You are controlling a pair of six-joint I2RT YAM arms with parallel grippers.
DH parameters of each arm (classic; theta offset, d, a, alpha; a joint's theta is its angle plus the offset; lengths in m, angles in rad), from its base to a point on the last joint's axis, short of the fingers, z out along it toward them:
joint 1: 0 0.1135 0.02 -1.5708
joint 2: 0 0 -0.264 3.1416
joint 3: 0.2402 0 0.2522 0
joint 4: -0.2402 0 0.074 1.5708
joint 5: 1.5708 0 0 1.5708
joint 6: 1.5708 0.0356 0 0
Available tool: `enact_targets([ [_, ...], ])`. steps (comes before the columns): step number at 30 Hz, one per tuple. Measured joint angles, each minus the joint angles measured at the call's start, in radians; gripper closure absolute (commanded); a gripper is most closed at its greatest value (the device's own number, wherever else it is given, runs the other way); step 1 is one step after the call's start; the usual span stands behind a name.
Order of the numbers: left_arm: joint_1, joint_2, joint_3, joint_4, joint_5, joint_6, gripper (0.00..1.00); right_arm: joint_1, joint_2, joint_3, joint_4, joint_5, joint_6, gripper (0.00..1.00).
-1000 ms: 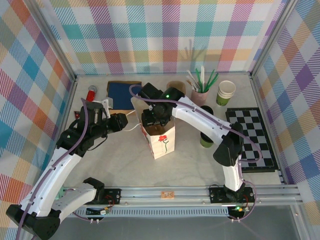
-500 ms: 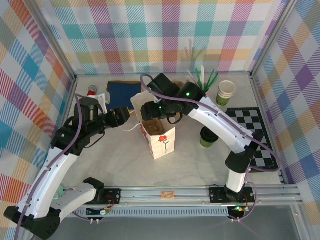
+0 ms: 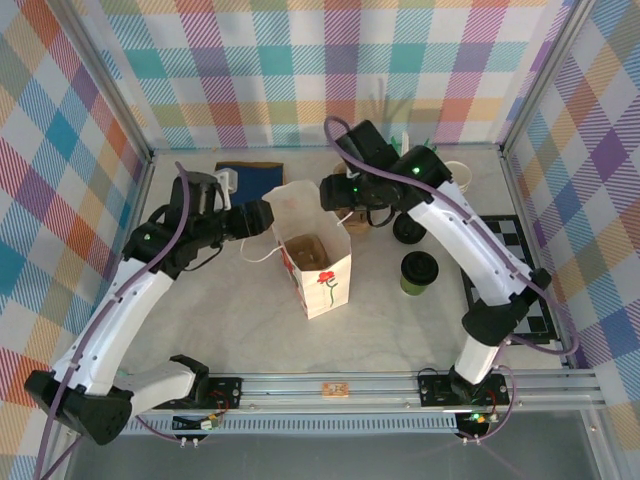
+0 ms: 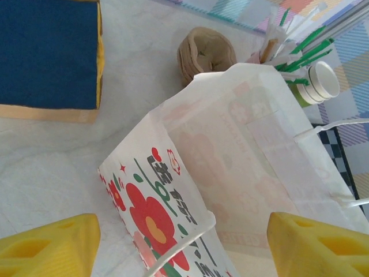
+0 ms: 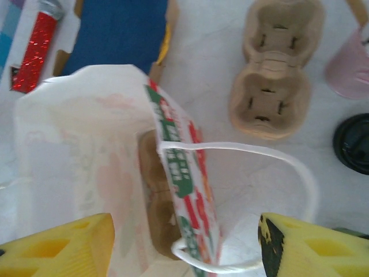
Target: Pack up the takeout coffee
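Top external view: one worktop (image 3: 230, 300) lies bare along its near edge and in front of the one white paper bag (image 3: 318, 262), which stands open-mouthed at the centre. One checkered mat (image 3: 515, 290) hugs the right edge. The takeout coffee (image 3: 419, 272), two lidded cups, stands between bag and mat, apart from both. At the bag's top edge, the left fingers (image 4: 49, 245) and the right fingers (image 5: 57, 245) are spread wide, holding nothing.
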Motion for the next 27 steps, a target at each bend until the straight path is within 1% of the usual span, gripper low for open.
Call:
enact_targets([
  [4, 0.0, 0.041, 0.0, 0.002, 0.021, 0.005, 0.24, -0.006, -0.075, -0.081, 0.008, 0.009, 0.0, 0.33],
  [7, 0.0, 0.069, 0.007, 0.002, 0.029, 0.011, 0.24, -0.009, -0.122, -0.12, 0.01, 0.012, 0.0, 0.3],
  [8, 0.0, 0.077, 0.011, 0.003, 0.029, 0.012, 0.24, -0.009, -0.135, -0.13, 0.013, 0.014, -0.003, 0.27],
  [11, 0.0, 0.097, 0.025, 0.003, 0.029, 0.013, 0.24, -0.009, -0.175, -0.161, 0.016, 0.027, -0.004, 0.14],
  [16, 0.0, 0.103, 0.057, 0.0, 0.027, 0.021, 0.23, -0.026, -0.27, -0.262, 0.001, 0.082, -0.006, 0.09],
  [17, 0.0, 0.103, 0.066, 0.0, 0.025, 0.025, 0.23, -0.039, -0.296, -0.293, -0.005, 0.09, 0.0, 0.01],
  [23, 0.0, 0.101, 0.091, -0.005, -0.006, 0.045, 0.2, -0.14, -0.419, -0.479, -0.061, 0.105, 0.027, 0.01],
  [27, 0.002, 0.096, 0.091, -0.012, -0.022, 0.045, 0.19, -0.227, -0.446, -0.597, -0.085, 0.088, 0.024, 0.01],
])
